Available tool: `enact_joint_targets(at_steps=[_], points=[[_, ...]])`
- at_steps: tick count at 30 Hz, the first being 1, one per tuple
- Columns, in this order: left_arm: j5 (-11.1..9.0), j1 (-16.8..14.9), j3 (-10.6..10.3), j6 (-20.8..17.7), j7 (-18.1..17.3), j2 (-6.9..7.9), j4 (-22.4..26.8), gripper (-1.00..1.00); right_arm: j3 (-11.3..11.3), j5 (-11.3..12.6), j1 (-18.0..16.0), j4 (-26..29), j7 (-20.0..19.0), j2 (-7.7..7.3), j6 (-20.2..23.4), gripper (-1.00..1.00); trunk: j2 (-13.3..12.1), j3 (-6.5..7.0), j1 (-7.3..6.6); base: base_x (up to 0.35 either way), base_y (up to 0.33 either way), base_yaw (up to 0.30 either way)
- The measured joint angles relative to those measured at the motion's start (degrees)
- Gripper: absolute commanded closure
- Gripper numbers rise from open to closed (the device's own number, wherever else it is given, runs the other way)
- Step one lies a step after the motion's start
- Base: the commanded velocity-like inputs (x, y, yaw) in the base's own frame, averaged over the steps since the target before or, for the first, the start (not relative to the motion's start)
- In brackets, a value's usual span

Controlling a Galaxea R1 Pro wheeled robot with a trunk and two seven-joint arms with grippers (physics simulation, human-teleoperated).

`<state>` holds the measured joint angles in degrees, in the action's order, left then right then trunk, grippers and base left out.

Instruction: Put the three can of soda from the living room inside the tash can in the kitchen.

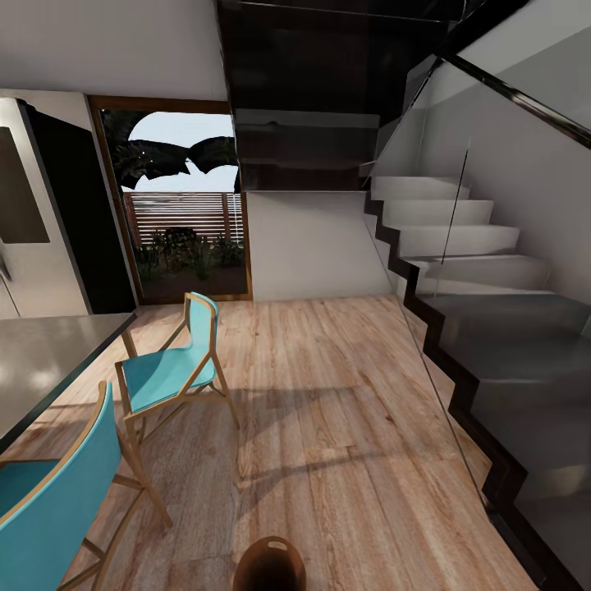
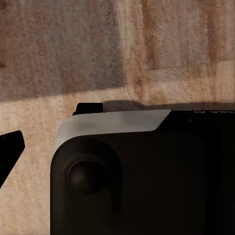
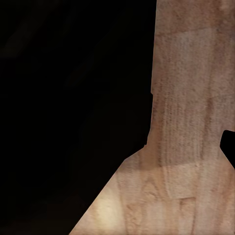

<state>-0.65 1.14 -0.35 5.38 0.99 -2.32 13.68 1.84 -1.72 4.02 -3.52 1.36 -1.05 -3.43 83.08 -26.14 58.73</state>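
Both end effectors over floor, state unclear.

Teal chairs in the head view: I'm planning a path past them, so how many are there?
2. One teal chair stands by the grey table; a nearer one is cut off at the lower left. Others may sit out of frame.
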Motion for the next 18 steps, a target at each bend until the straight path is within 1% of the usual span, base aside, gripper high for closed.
enact_joint_targets(at_steps=[18], points=[[0.0, 0.0, 0.0, 0.0, 0.0, 0.0, 0.0, -1.0, 0.0, 0.0, 0.0, 0.0, 0.0, 0.0, 0.0, -1.0, 0.0, 0.0, 0.0, 0.0, 0.0, 0.0]])
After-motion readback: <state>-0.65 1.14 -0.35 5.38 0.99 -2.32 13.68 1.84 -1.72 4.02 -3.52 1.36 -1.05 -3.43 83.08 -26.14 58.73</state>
